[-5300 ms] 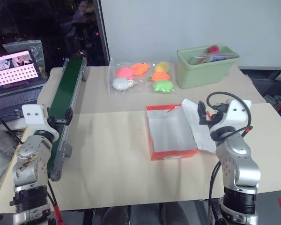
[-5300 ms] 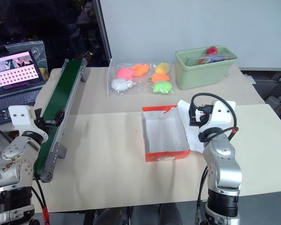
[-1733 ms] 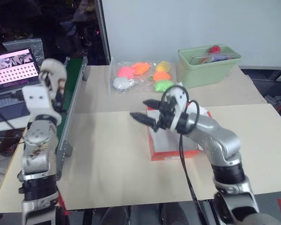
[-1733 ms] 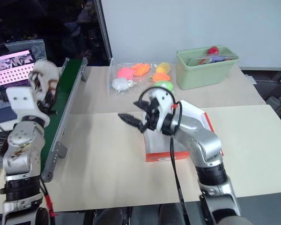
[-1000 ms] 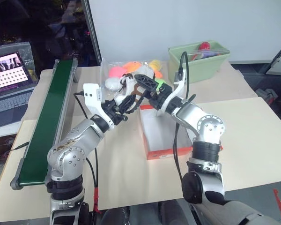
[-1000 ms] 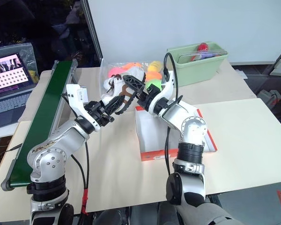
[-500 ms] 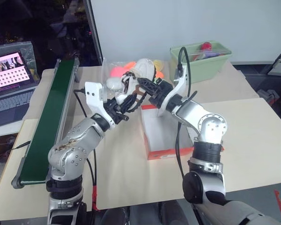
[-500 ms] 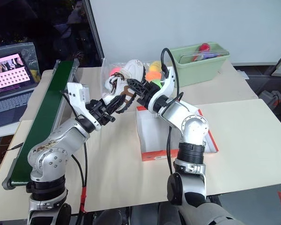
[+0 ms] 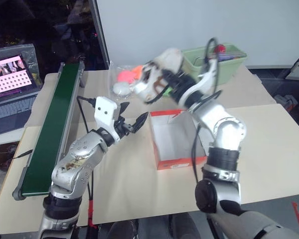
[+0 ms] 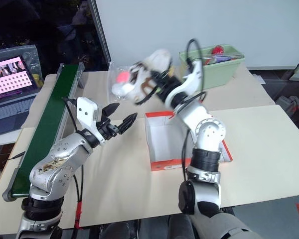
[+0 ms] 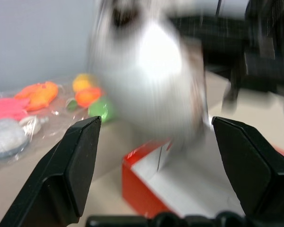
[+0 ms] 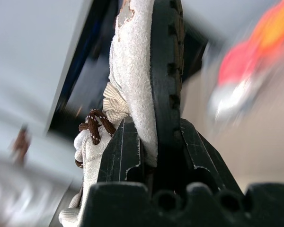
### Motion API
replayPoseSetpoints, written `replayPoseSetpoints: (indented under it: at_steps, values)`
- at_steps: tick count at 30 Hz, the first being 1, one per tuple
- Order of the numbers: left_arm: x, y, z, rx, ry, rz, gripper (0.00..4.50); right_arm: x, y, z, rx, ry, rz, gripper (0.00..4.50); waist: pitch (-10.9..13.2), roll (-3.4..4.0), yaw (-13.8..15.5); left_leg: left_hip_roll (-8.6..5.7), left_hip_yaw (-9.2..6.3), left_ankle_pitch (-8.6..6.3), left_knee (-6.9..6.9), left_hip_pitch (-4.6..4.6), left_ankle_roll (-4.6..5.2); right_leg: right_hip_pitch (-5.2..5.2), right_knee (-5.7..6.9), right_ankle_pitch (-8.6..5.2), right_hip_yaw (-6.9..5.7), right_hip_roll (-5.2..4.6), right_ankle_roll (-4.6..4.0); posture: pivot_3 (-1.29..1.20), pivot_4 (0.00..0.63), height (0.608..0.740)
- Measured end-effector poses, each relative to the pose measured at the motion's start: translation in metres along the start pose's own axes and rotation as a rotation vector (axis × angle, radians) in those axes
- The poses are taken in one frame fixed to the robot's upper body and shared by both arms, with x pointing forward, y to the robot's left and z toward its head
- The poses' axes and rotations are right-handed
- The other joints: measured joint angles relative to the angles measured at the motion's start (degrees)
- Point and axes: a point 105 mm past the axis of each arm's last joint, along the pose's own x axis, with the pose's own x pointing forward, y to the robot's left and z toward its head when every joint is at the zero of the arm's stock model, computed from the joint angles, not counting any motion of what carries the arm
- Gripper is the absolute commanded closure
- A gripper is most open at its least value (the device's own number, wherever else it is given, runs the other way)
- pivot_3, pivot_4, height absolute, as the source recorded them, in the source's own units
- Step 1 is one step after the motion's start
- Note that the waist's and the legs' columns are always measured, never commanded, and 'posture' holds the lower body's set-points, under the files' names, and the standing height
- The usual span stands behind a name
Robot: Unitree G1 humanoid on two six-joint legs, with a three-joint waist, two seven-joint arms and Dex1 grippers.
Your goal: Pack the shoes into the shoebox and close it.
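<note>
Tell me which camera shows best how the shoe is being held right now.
The right wrist view: the right end effector pinches the shoe by its sole edge, laces visible. The eye views show it blurred, raised beyond the shoebox; the left wrist view shows a white blur.

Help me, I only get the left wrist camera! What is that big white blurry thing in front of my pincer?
Observer: It is a white shoe with brown laces, held up in the air, pinched at its sole by the right pincer.
Operator: Is my left pincer holding it too?
Observer: No. The left pincer is open and empty, lower than the shoe, beside the shoebox.
Operator: Is the other shoe in the box?
Observer: From the head camera, the open box holds white lining and no shoe.
</note>
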Motion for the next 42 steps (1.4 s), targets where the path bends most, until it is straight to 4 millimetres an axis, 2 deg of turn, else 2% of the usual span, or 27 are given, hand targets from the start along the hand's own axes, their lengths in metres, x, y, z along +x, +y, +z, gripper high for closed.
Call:
replayPoseSetpoints:
  at_steps: [2, 4, 6, 10, 12, 15, 17, 20, 24, 28, 33, 34, 37, 38, 42]
  values:
    - [-0.005, 0.0, -0.002, 0.006, 0.01, -0.012, 0.45, -0.003, -0.007, 0.019, -0.111, -0.028, -0.028, 4.04, 0.0, 0.0, -0.08, 0.01, 0.07, -0.02, 0.0, 0.0, 0.03, 0.02, -0.02, 0.0, 0.02, 0.0, 0.0, 0.0, 0.15, 0.74]
    - [-0.013, -0.002, -0.009, 0.028, 0.046, -0.043, 0.45, -0.007, -0.013, 0.026, -0.264, 0.034, -0.044, 4.04, 0.01, 0.02, -0.3, 0.03, 0.17, -0.03, -0.01, 0.01, 0.06, -0.01, -0.02, 0.0, 0.07, 0.0, 0.0, 0.0, 0.15, 0.74]
    - [-0.025, -0.004, -0.022, 0.099, 0.114, -0.103, 0.45, -0.012, -0.018, 0.028, -0.417, 0.153, -0.05, 4.04, 0.06, 0.1, -0.7, 0.14, 0.35, -0.06, -0.04, 0.04, 0.11, -0.05, -0.03, 0.0, 0.24, 0.1, -0.01, 0.0, 0.15, 0.74]
    - [-0.041, -0.016, -0.039, 0.192, 0.19, -0.251, 0.45, -0.026, -0.025, 0.02, -0.556, 0.426, -0.06, 4.04, 0.08, 0.14, -0.39, 0.6, 0.96, -0.15, -0.04, 0.12, 0.26, 0.08, -0.2, 0.05, 0.35, 0.35, -0.12, 0.0, 0.15, 0.74]
    - [-0.044, -0.023, -0.04, 0.208, 0.185, -0.322, 0.45, -0.032, -0.032, 0.007, -0.534, 0.584, -0.079, 4.04, 0.08, 0.14, -0.24, 0.78, 1.1, -0.19, -0.02, 0.16, 0.31, 0.2, -0.39, 0.13, 0.36, 0.49, -0.24, 0.0, 0.15, 0.74]
    - [-0.04, -0.028, -0.041, 0.219, 0.175, -0.392, 0.45, -0.049, -0.061, -0.022, -0.483, 0.825, -0.18, 4.04, 0.08, 0.14, -0.05, 0.86, 1.16, -0.21, -0.02, 0.12, 0.35, 0.29, -0.73, 0.32, 0.34, 0.68, -0.32, 0.0, 0.15, 0.74]
    - [-0.037, -0.028, -0.042, 0.221, 0.165, -0.398, 0.45, -0.058, -0.076, -0.037, -0.473, 0.916, -0.222, 4.04, 0.08, 0.14, -0.04, 0.86, 1.18, -0.23, -0.01, 0.01, 0.38, 0.19, -0.74, 0.35, 0.36, 0.68, -0.28, 0.0, 0.15, 0.74]
    - [-0.033, -0.029, -0.041, 0.226, 0.155, -0.397, 0.45, -0.066, -0.089, -0.047, -0.463, 0.976, -0.255, 4.04, 0.08, 0.13, -0.06, 0.87, 1.2, -0.23, 0.0, -0.12, 0.38, 0.04, -0.73, 0.4, 0.4, 0.68, -0.23, 0.0, 0.15, 0.74]
    - [-0.032, -0.031, -0.041, 0.209, 0.139, -0.394, 0.45, -0.071, -0.108, -0.049, -0.493, 1.009, -0.321, 4.04, 0.08, 0.13, -0.09, 0.87, 1.24, -0.23, 0.01, -0.09, 0.37, 0.02, -0.76, 0.43, 0.45, 0.68, -0.24, 0.0, 0.15, 0.74]
    - [-0.032, -0.033, -0.041, 0.204, 0.137, -0.389, 0.45, -0.071, -0.116, -0.054, -0.502, 1.024, -0.327, 4.04, 0.08, 0.13, -0.13, 0.87, 1.26, -0.22, 0.01, 0.03, 0.37, 0.11, -0.73, 0.44, 0.46, 0.71, -0.25, 0.0, 0.15, 0.74]
    - [-0.031, -0.034, -0.038, 0.201, 0.129, -0.374, 0.45, -0.069, -0.124, -0.072, -0.499, 1.064, -0.325, 4.04, 0.08, 0.13, -0.15, 0.88, 1.26, -0.22, 0.01, -0.01, 0.37, 0.07, -0.74, 0.45, 0.49, 0.71, -0.24, 0.0, 0.15, 0.74]
    - [-0.031, -0.034, -0.037, 0.201, 0.127, -0.372, 0.44, -0.069, -0.124, -0.075, -0.501, 1.071, -0.321, 3.09, 0.08, 0.13, -0.13, 0.88, 1.26, -0.23, 0.01, -0.01, 0.37, 0.07, -0.74, 0.46, 0.49, 0.7, -0.24, 0.0, 0.15, 0.74]
    - [-0.031, -0.035, -0.036, 0.205, 0.125, -0.367, 0.44, -0.067, -0.124, -0.08, -0.497, 1.077, -0.311, 2.33, 0.08, 0.13, -0.03, 0.88, 1.23, -0.22, 0.02, -0.01, 0.36, 0.07, -0.74, 0.47, 0.5, 0.7, -0.23, 0.0, 0.15, 0.74]
    - [-0.031, -0.035, -0.036, 0.204, 0.127, -0.366, 0.44, -0.067, -0.123, -0.081, -0.493, 1.078, -0.308, 1.85, 0.08, 0.13, -0.01, 0.87, 1.23, -0.22, 0.02, 0.0, 0.36, 0.08, -0.74, 0.47, 0.5, 0.7, -0.23, 0.0, 0.15, 0.74]
    - [-0.031, -0.034, -0.036, 0.202, 0.13, -0.361, 0.44, -0.063, -0.12, -0.083, -0.49, 1.069, -0.292, 0.5, 0.08, 0.14, -0.05, 0.86, 1.23, -0.22, 0.02, 0.02, 0.35, 0.07, -0.73, 0.47, 0.5, 0.71, -0.23, 0.0, 0.15, 0.74]
